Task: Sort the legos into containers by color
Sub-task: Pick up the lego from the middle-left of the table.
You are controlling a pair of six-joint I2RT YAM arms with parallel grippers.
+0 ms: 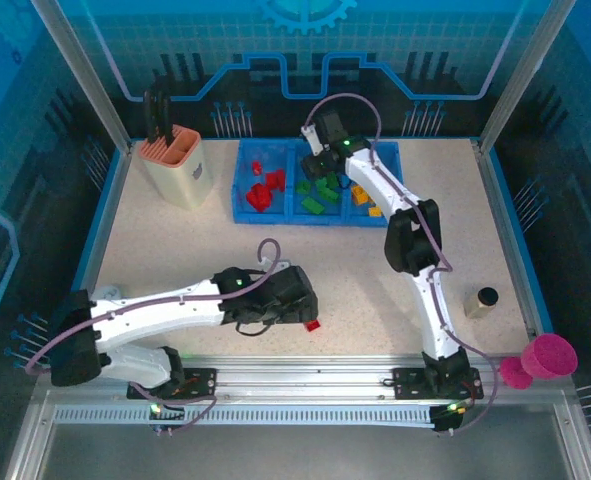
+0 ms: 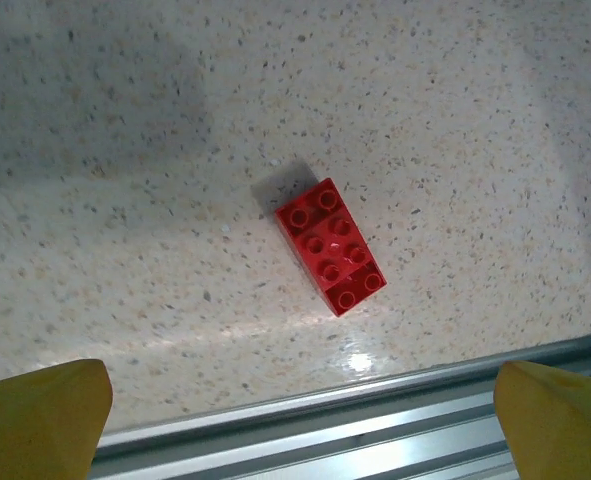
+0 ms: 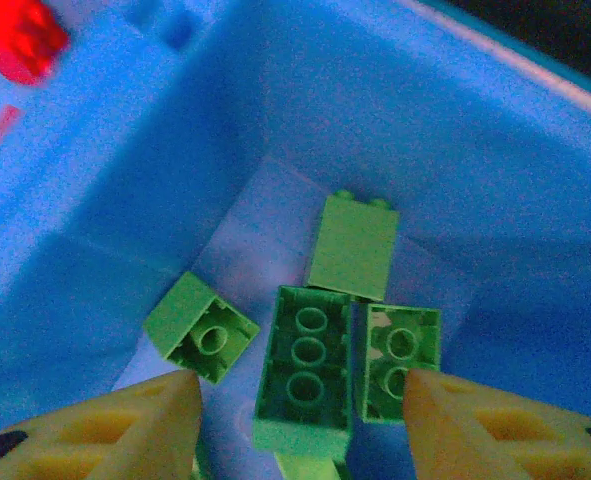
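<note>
The table [image 1: 175, 250] was a pale, speckled stone-look surface, edged at the near side by an aluminium rail [image 1: 305, 375] and closed in by blue panels printed with a grid and a gear motif. At the far edge sat the blue tray [image 1: 243, 180], its left compartment holding red bricks [image 1: 265, 190], the middle green bricks [image 1: 320, 195] and the right orange-yellow bricks [image 1: 367, 205]. The right gripper [image 3: 300, 378] hung over the middle compartment [image 3: 395, 130], its yellow fingers parted and touching nothing, a long green brick [image 3: 303, 350] lying on the floor below the gap. The left gripper [image 2: 300, 372] was spread wide near the rail, with one loose red brick [image 2: 331, 246] lying studs-up on the table just beyond it. A cream holder [image 1: 180, 170] stood left of the tray, and a pink cup [image 1: 550, 355] at the right corner.
</note>
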